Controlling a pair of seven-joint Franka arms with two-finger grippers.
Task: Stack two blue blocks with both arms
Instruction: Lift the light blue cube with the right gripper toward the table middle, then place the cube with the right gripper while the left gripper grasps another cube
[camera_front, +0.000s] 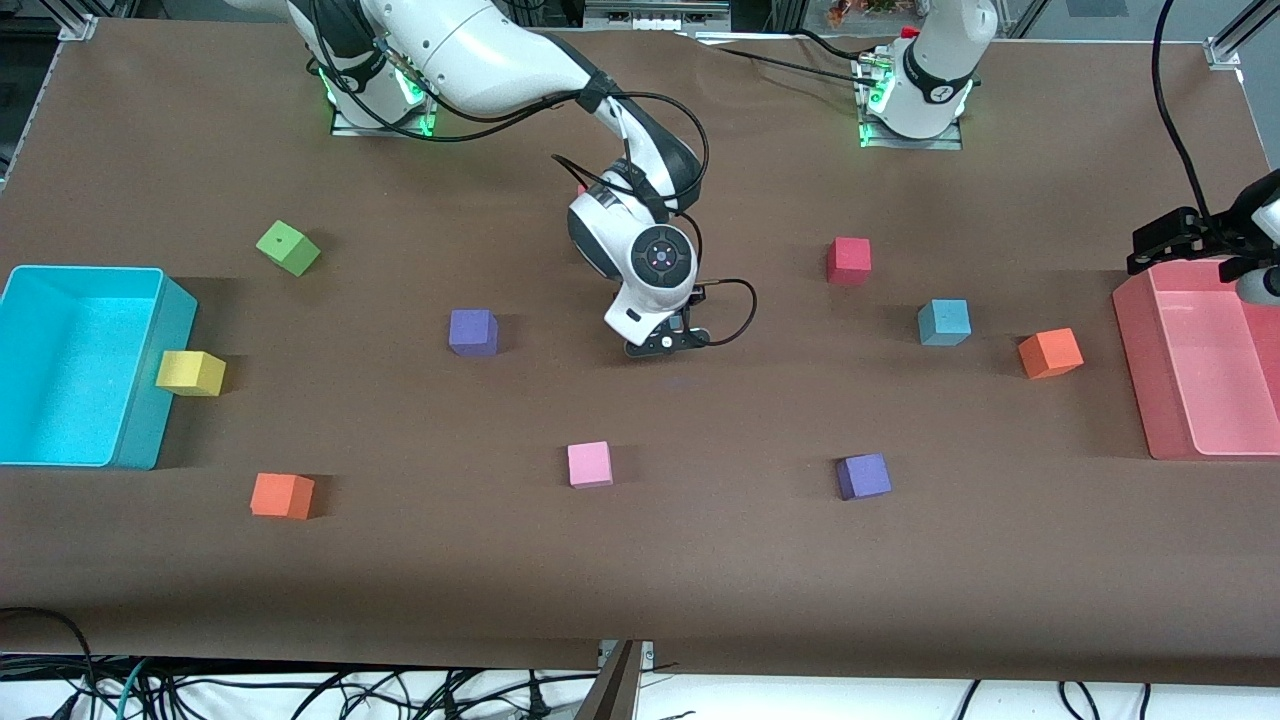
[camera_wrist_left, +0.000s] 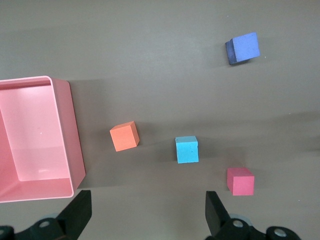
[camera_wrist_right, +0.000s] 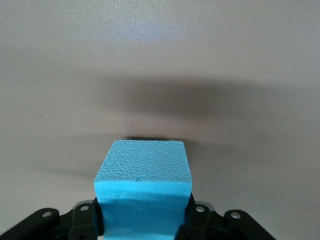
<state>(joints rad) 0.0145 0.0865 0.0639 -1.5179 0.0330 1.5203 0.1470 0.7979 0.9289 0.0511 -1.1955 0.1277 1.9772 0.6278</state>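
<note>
One blue block (camera_wrist_right: 144, 172) sits squeezed between the fingers of my right gripper (camera_wrist_right: 144, 220), which is shut on it. In the front view that gripper (camera_front: 668, 342) hangs low over the bare middle of the table, and the wrist hides its block. The other blue block (camera_front: 944, 322) rests on the table toward the left arm's end, between a red cube (camera_front: 849, 260) and an orange cube (camera_front: 1050, 353); the left wrist view shows this blue block (camera_wrist_left: 187, 149) too. My left gripper (camera_front: 1165, 245) waits open and holding nothing above the pink bin (camera_front: 1135, 360); its fingers (camera_wrist_left: 80, 210) stand wide apart.
A turquoise bin (camera_front: 150, 400) stands at the right arm's end with a yellow cube (camera_front: 190, 373) against it. Scattered cubes: green (camera_front: 288, 247), two purple (camera_front: 473, 332) (camera_front: 863, 476), pink (camera_front: 590, 464), another orange (camera_front: 282, 495).
</note>
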